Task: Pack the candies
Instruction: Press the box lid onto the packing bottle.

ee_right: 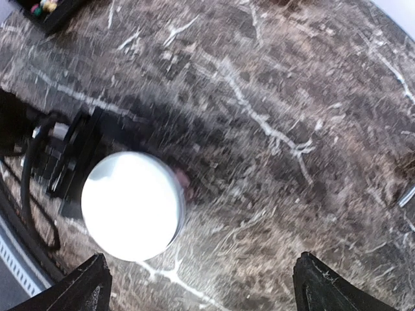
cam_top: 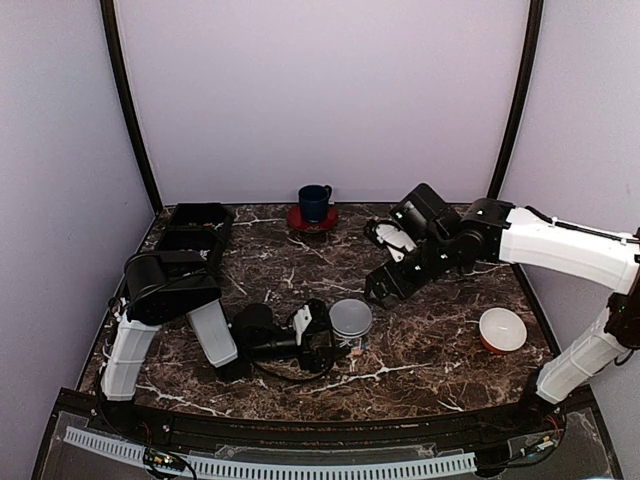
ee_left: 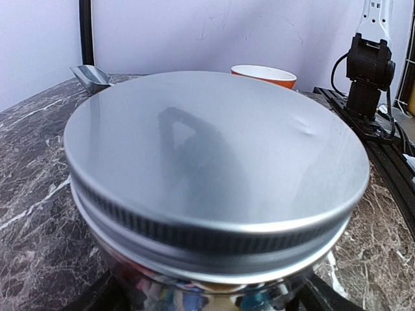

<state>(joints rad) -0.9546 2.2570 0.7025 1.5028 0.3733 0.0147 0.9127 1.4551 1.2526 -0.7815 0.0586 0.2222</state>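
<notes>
A clear jar with a silver screw lid [cam_top: 351,318] stands on the marble table near the front middle. Through its glass, just under the lid [ee_left: 214,155], multicoloured candies [ee_left: 162,295] show. My left gripper [cam_top: 325,335] reaches in from the left, and its dark fingers [ee_left: 318,297] sit against the jar's sides, so it is shut on the jar. My right gripper [cam_top: 385,285] hangs open above the table, up and to the right of the jar. In the right wrist view the lid [ee_right: 130,206] lies left of the wide gap between that gripper's [ee_right: 211,291] fingertips, with only marble between them.
An orange bowl [cam_top: 502,330] with a white inside stands at the right. A blue mug on a red saucer [cam_top: 315,205] sits at the back middle. A black tray [cam_top: 195,235] lies at the back left. A metal scoop [ee_left: 91,76] rests beyond the jar.
</notes>
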